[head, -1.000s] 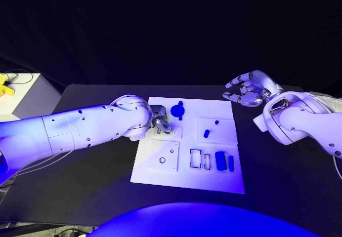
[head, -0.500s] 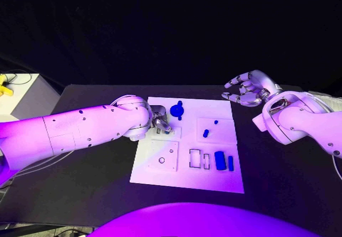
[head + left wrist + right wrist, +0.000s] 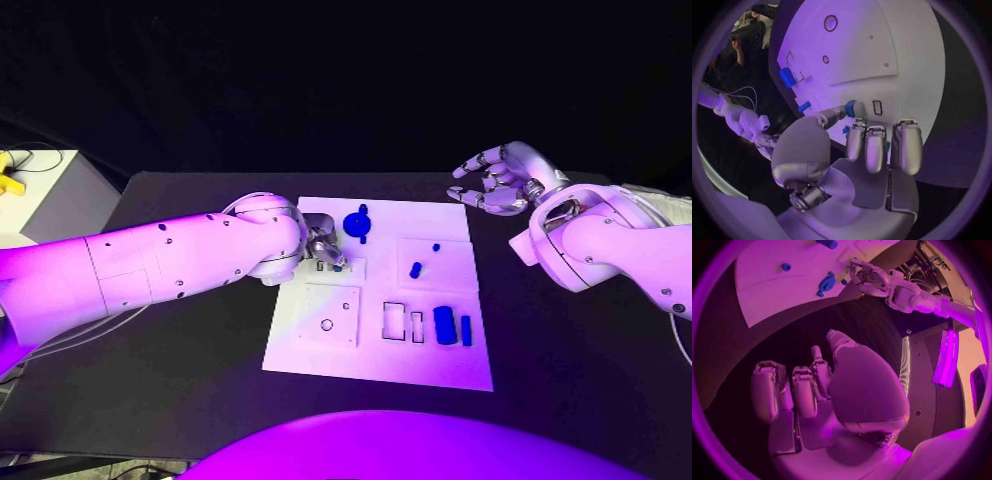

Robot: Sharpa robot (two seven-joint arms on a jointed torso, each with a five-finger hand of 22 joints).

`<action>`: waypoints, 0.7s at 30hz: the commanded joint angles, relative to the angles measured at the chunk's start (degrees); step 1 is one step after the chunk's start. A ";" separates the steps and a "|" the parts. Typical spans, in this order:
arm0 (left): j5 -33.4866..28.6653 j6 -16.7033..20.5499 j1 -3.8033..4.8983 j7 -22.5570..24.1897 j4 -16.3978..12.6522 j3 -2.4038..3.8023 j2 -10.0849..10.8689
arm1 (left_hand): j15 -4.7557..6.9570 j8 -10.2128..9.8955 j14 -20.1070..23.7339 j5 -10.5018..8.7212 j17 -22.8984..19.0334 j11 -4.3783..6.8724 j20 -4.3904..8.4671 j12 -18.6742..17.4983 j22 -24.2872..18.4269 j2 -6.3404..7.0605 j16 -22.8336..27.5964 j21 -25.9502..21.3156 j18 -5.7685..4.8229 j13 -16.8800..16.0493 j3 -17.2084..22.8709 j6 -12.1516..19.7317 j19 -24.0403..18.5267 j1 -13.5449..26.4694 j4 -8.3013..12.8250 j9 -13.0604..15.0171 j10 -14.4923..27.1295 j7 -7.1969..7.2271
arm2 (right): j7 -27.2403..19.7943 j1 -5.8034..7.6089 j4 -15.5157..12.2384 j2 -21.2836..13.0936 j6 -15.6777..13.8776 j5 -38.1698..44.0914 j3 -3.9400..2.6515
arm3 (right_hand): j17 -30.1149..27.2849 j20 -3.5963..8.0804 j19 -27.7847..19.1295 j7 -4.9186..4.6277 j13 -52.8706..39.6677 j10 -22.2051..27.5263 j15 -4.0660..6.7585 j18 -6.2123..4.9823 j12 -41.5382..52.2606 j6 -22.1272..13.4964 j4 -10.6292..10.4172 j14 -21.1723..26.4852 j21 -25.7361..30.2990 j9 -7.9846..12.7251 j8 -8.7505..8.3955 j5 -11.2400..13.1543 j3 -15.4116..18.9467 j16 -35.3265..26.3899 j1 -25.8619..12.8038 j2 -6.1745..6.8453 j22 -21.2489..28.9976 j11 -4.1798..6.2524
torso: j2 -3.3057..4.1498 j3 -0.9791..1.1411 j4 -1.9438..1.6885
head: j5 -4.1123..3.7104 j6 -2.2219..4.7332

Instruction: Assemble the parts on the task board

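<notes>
The white task board lies mid-table. My left hand hovers over its back left part, beside a round blue part. In the left wrist view the left hand pinches a small blue part between thumb and first finger, close to a small rectangular slot. A short blue peg stands mid-board, and two blue blocks sit at the front right. My right hand hangs off the board's back right corner, fingers apart and loosely curved, holding nothing.
A round hole and two rectangular slots mark the board's front half. A white stand with a yellow object stands off the table's left edge. Bare black table surrounds the board.
</notes>
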State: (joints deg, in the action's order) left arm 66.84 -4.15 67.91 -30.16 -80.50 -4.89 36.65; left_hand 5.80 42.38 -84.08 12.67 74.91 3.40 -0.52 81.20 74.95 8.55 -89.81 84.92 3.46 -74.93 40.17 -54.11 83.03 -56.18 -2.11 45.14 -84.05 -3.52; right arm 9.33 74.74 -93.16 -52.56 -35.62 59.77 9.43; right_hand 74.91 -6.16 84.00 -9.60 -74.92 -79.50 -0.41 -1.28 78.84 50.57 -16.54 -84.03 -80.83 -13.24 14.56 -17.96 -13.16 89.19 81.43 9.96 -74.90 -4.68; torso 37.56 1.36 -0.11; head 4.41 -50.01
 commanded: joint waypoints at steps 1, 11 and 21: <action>-0.70 -1.79 -0.25 0.79 -0.25 -0.15 -0.22 | 0.38 -0.41 -5.92 -0.22 15.09 0.29 0.16 -0.12 2.88 1.13 -0.19 0.13 -0.80 -1.40 0.95 -3.88 0.13 0.28 1.32 -0.06 -1.04 3.65 | -0.48 -0.03 0.01 0.03 0.36 0.39 -0.01 | 12.69 0.06 2.42 0.07 -3.69 0.23 0.12 -0.81 -0.10 -0.48 0.03 -5.32 0.23 0.07 0.09 -0.18 -0.36 -0.38 -0.74 0.05 -10.18 0.06 | -0.03 -0.05 0.04 | 0.07 0.01; -0.61 -1.07 -0.25 0.89 -0.42 -0.15 0.12 | 0.53 -0.70 -5.92 -0.60 15.09 0.44 0.31 -0.14 2.95 2.44 -0.19 0.09 -0.81 -1.71 -3.77 -4.44 0.16 1.14 -0.94 -0.23 -1.12 3.80 | -0.51 -0.03 0.03 -0.05 0.17 0.56 -0.01 | 12.60 0.06 2.37 0.07 -3.71 0.21 0.12 -0.85 -0.08 -0.49 0.03 -5.30 0.39 0.08 0.10 -0.20 -0.43 -0.42 -0.77 0.06 -10.11 0.06 | 0.01 -0.09 -0.03 | -0.04 0.01; -0.91 -0.49 -0.26 0.92 -0.50 -0.14 0.58 | 0.60 -0.84 -5.92 -0.88 15.09 0.46 0.41 -0.34 2.89 2.77 -0.19 0.00 -0.78 -1.76 -9.71 -4.68 0.13 2.27 -5.26 -0.18 -1.06 3.79 | -0.55 -0.04 0.14 -0.03 0.07 0.64 -0.01 | 12.50 0.07 2.35 0.07 -3.71 0.20 0.12 -0.85 -0.07 -0.47 0.00 -5.27 0.42 0.08 0.12 -0.20 -0.51 -0.48 -0.83 0.02 -10.09 0.06 | 0.01 -0.11 0.05 | -0.04 0.01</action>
State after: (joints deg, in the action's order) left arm 66.76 -4.14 67.75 -30.04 -80.70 -5.00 37.32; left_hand 5.94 41.57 -83.94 12.14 74.91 3.80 -0.40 81.20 74.94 11.46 -89.81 84.92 3.46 -74.92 30.73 -58.78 83.15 -54.41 -7.29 44.89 -83.68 0.52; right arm 9.28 74.74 -93.02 -52.60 -35.68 59.83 9.43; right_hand 74.91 -6.16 84.00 -9.60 -74.91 -79.50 -0.41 -1.29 78.84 50.57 -16.44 -84.03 -80.59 -13.24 14.56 -17.96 -13.38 88.88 81.03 10.01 -74.95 -4.68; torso 37.56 1.27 -0.09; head 4.40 -50.01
